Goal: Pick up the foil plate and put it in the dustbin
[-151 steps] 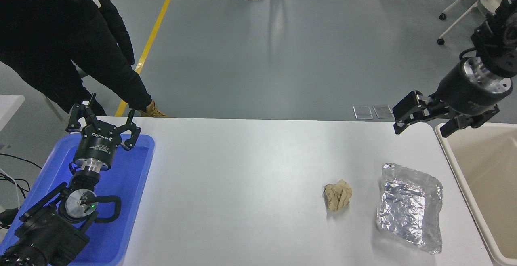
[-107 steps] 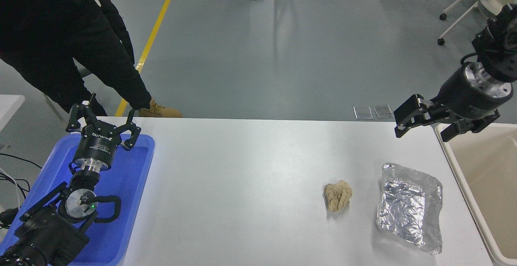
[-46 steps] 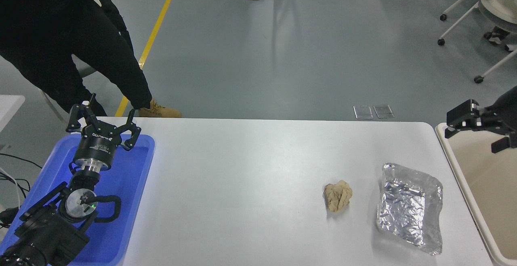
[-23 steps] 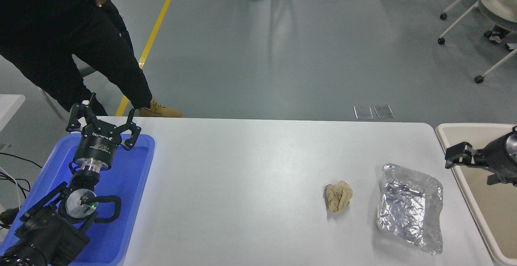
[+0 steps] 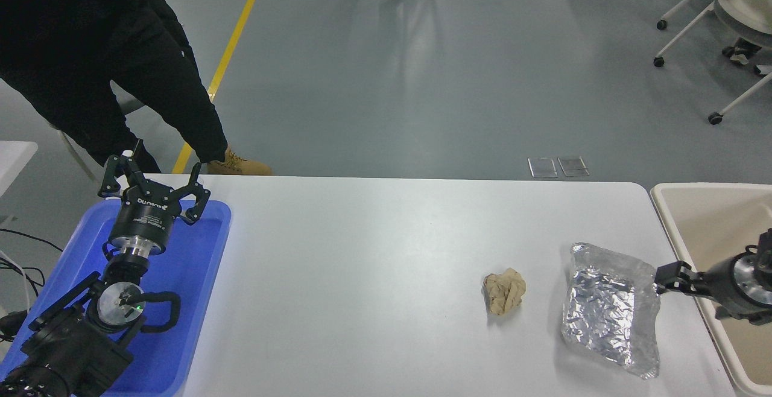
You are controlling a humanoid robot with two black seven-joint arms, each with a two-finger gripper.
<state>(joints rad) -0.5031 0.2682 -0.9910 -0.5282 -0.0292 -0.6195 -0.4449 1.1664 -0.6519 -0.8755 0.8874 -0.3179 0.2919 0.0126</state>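
The foil plate (image 5: 609, 312), crinkled silver with a bent rim, lies on the white table (image 5: 374, 264) near its right end. The beige dustbin (image 5: 699, 190) stands just beyond the table's right edge. My right gripper (image 5: 687, 295) comes in low from the right edge, over the dustbin's near rim. It is open and empty, with its upper finger (image 5: 670, 277) right at the plate's right rim. My left gripper (image 5: 154, 181) is parked open over the blue tray at the lower left.
A crumpled tan paper ball (image 5: 505, 290) lies just left of the foil plate. A blue tray (image 5: 193, 276) sits at the table's left end. A person in black (image 5: 90, 53) stands at the far left. Wheeled chairs (image 5: 724, 23) stand at the top right.
My right gripper has come down from high over the table's far right corner, swinging out right and then low to the plate's right rim. The plate and paper ball have not moved.
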